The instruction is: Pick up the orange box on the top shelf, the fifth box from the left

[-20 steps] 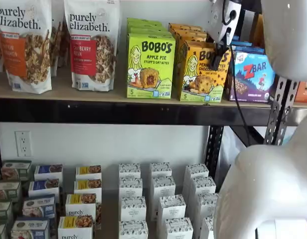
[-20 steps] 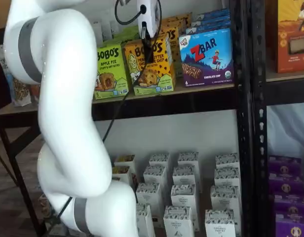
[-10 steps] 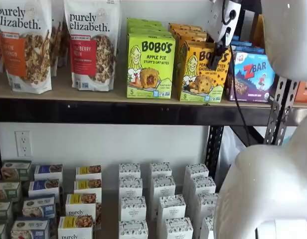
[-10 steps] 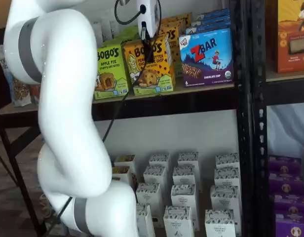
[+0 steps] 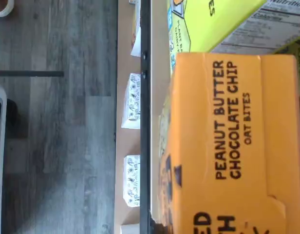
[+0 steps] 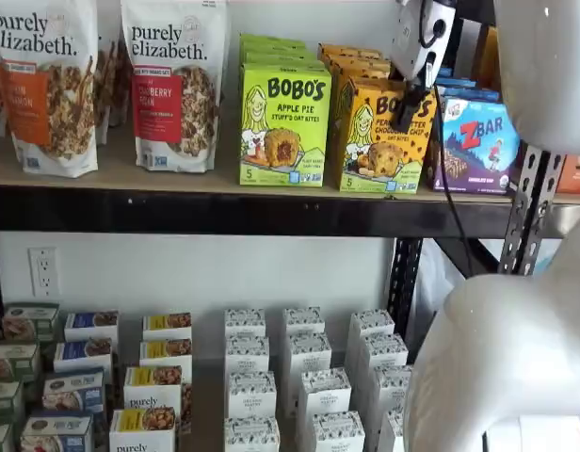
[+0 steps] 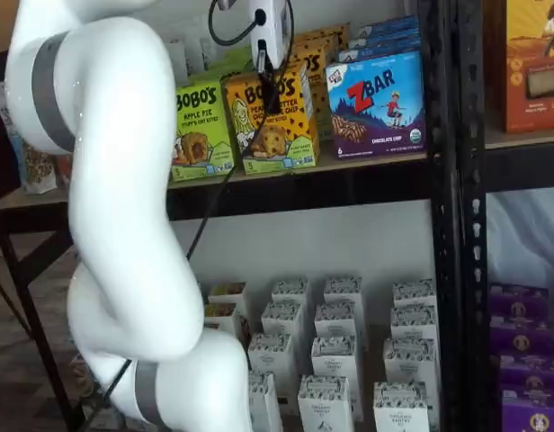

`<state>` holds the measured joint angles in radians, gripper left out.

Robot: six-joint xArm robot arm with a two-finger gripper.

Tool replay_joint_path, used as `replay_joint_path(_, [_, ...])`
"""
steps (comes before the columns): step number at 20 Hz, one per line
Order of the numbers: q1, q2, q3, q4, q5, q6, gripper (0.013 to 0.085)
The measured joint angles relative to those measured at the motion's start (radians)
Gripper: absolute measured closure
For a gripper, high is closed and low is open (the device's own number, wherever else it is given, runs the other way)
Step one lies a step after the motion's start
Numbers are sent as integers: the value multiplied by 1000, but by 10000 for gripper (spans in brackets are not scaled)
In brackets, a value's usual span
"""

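Orange box (image 6: 382, 135) stands upright at the front edge of the top shelf (image 6: 205, 179), tilted slightly, between the green box (image 6: 283, 123) and the blue box (image 6: 480, 143). The tool (image 6: 414, 94) hangs before the orange box's upper part in both shelf views; whether its fingers clamp the box cannot be told. The wrist view shows the orange box's top panel.

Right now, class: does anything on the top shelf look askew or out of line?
Yes: the orange box leans, while the Apple Pie box stands square. The pincer sits at its top.
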<state>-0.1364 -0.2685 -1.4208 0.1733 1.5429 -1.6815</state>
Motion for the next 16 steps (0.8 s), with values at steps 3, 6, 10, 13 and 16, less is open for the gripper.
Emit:
replay_joint_path(3, [-2, -3, 3, 5, -5, -1, 490])
replay_joint_path(6, [-5, -6, 6, 13, -11, -3, 570])
replay_joint_path(10, [-9, -6, 3, 20, -8, -5, 650])
replay_joint_path(13, [-10, -5, 1, 22, -6, -6, 690])
replay_joint_path(16, [-10, -5, 0, 21, -3, -6, 730])
